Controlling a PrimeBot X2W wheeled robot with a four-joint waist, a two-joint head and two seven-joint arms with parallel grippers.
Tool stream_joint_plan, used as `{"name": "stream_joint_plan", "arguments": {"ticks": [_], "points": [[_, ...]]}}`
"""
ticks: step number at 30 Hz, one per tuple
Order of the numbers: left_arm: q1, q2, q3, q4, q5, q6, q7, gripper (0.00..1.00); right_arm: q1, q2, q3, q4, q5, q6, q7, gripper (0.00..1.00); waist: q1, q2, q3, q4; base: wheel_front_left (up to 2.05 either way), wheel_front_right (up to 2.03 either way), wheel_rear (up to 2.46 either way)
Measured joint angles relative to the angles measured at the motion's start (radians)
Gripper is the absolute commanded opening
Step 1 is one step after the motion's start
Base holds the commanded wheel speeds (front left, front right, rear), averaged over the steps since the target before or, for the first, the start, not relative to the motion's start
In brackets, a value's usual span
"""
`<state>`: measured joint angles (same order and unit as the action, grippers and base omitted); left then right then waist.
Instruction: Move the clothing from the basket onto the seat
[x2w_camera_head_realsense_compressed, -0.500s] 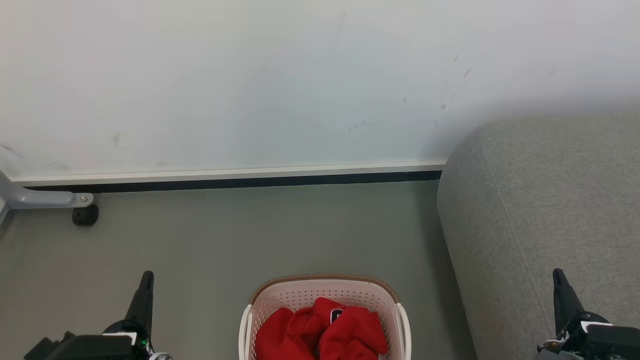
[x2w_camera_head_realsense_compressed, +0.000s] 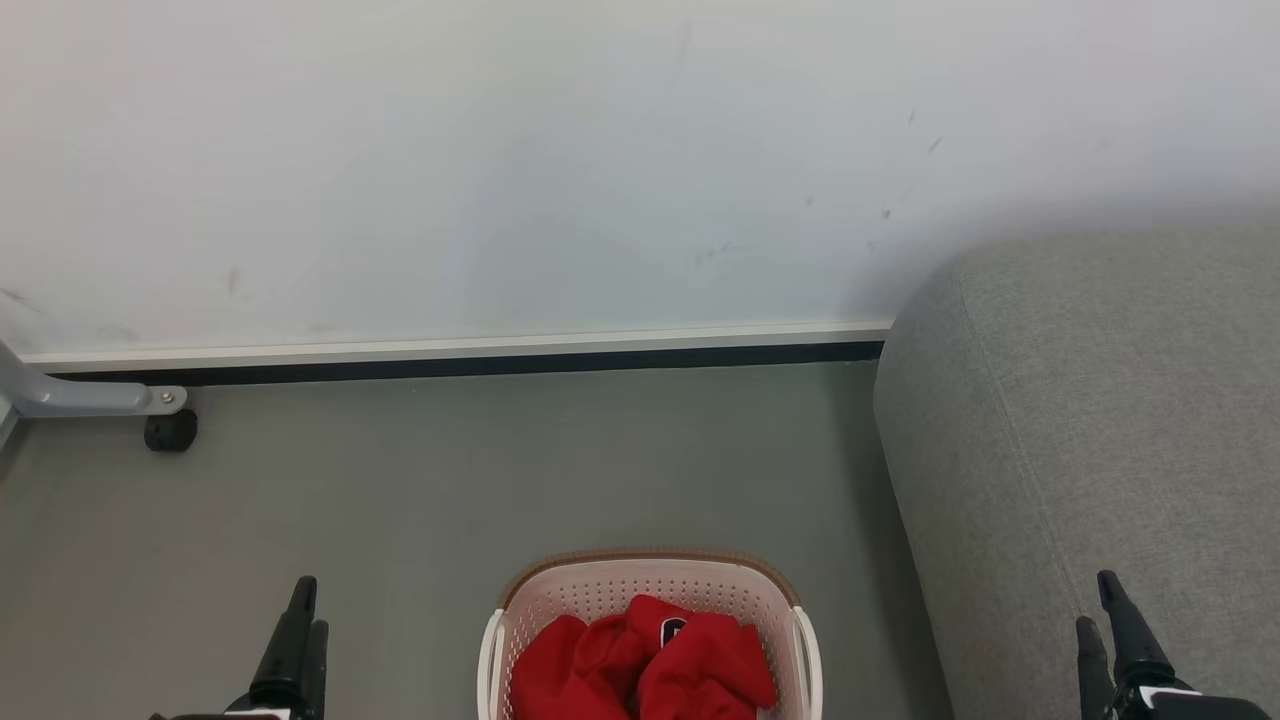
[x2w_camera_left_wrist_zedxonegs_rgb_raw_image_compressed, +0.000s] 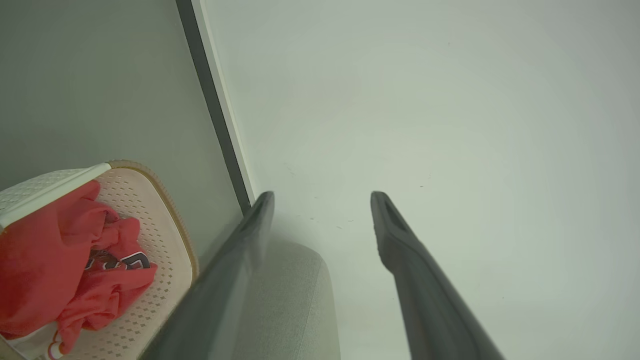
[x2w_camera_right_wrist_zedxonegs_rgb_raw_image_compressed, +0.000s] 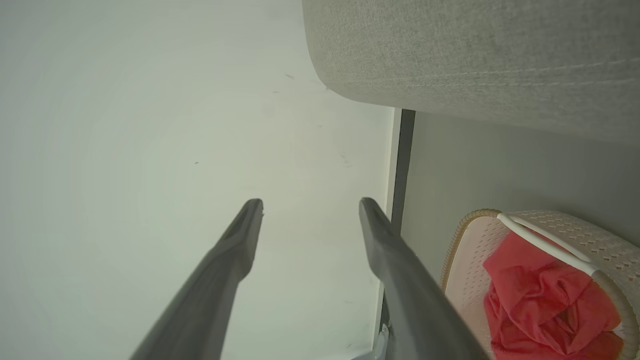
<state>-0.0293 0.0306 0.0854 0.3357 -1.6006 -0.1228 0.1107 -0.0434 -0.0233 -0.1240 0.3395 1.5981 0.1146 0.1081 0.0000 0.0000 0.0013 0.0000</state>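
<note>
- A scuffed white wall (x2w_camera_head_realsense_compressed: 500, 150) closes the far side, with a pale skirting strip (x2w_camera_head_realsense_compressed: 450, 346) at its foot. A grey metal leg on a black caster (x2w_camera_head_realsense_compressed: 170, 430) stands at the far left.
- The cream-white perforated plastic laundry basket with a brown rim (x2w_camera_head_realsense_compressed: 650, 553) sits on the grey floor (x2w_camera_head_realsense_compressed: 500, 470) between the two grippers.
- The bright red fabric clothing (x2w_camera_head_realsense_compressed: 640, 665) lies inside the basket, below the rim.
- It is a crumpled heap with no clear long axis; a black-and-white logo patch (x2w_camera_head_realsense_compressed: 673, 631) faces up.
- The basket's rounded end points at the wall. The head view's bottom edge cuts it off, so I cannot tell its length.
- The large grey woven sofa seat (x2w_camera_head_realsense_compressed: 1090, 400) rises to the right, with a strip of floor between it and the basket.
- The basket's right wall and white handle (x2w_camera_head_realsense_compressed: 808, 650) stand between clothing and sofa.
- The left gripper (x2w_camera_head_realsense_compressed: 308, 603) is over the floor, fingers spread wide and empty.
- The right gripper (x2w_camera_head_realsense_compressed: 1096, 600) is by the sofa's side, equally wide and empty.
</note>
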Motion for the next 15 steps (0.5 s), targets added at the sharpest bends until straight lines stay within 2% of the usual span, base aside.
{"name": "stream_joint_plan", "arguments": {"ticks": [15], "points": [[-0.004, 0.002, -0.023, -0.026, 0.013, 0.0, -0.052, 1.0, -0.01, -0.001, 0.034, -0.025, -0.024, 0.0, -0.049, 1.0, 0.0, 0.0, 0.002, -0.001, 0.0, 0.0, 0.0]]}}
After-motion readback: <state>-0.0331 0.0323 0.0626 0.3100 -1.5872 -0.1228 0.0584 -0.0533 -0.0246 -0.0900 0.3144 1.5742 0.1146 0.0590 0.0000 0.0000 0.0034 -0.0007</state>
